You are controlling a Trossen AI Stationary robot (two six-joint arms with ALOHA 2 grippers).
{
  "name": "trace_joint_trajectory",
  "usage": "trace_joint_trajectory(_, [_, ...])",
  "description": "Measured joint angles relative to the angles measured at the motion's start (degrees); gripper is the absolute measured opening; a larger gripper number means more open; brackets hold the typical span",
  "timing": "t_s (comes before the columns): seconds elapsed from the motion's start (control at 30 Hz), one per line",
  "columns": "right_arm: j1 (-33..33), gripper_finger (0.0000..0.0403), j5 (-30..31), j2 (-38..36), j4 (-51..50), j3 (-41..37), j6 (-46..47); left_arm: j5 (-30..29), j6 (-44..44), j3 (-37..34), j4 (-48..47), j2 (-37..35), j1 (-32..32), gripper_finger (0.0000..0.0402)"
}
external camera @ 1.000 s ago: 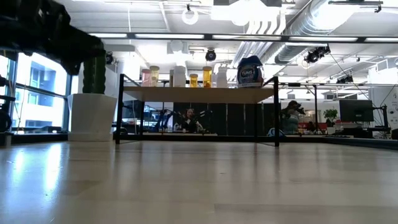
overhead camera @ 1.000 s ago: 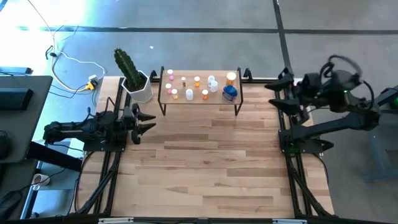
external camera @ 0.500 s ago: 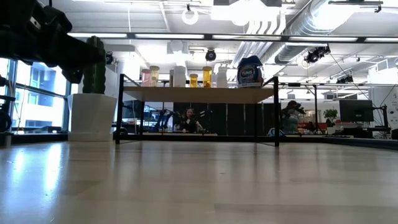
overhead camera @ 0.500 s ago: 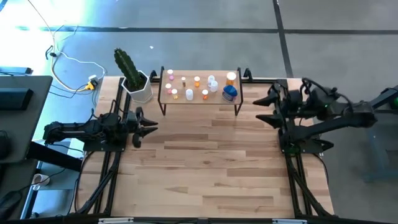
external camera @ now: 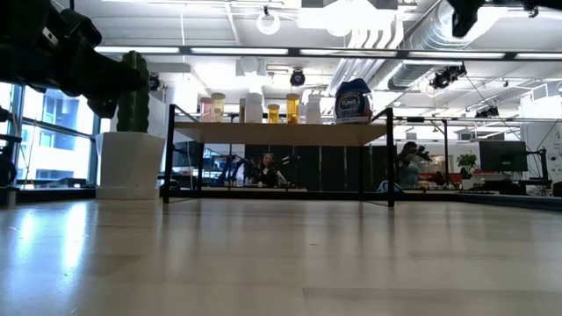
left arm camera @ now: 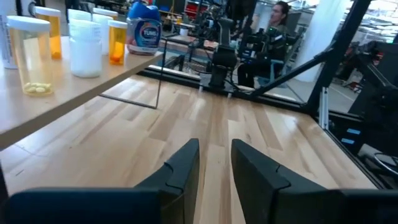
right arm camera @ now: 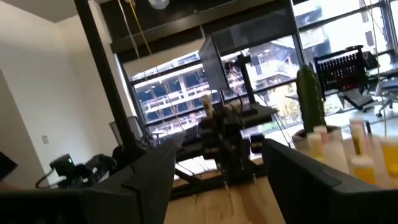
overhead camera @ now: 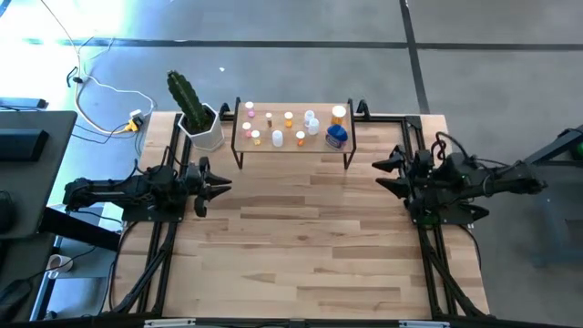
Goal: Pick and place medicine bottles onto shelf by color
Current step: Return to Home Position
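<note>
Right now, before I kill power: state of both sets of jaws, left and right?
Left gripper: jaws narrowly open, empty.
Right gripper: jaws partly open, empty.

From above, the medicine bottles (overhead camera: pixel 278 138) on the shelf (overhead camera: pixel 317 144) are showing only as tiny dots of colour (labels and contents are coming through too small to read). At table height, the left arm (external camera: pixel 61 53) is running off the top and left edges and is covering part of the cactus (external camera: pixel 134 96). A scrap of the right arm (external camera: pixel 464 13) is being cut by the top edge, and the front bottles are hiding those behind them. In the left wrist view, 1 pale bottle (left arm camera: pixel 5 43) is being cropped at the picture's edge and the blue bottle (left arm camera: pixel 144 28) is losing its top there too. In the right wrist view, the bottles are smearing into pale blurs.
</note>
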Motion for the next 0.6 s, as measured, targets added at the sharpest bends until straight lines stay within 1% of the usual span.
trace_joint_trajectory(0.2, [0.0, 0.0231, 0.88, -4.74, -0.06, -6.58, 0.15, -0.38, 0.0, 0.02, 0.02, 0.0, 0.0, 0.0085])
trace_joint_trajectory(0.6, [0.0, 0.0231, 0.84, -12.97, 0.03, -17.83, 4.43, -0.49, 0.0, 0.02, 0.03, 0.0, 0.0, 0.0086])
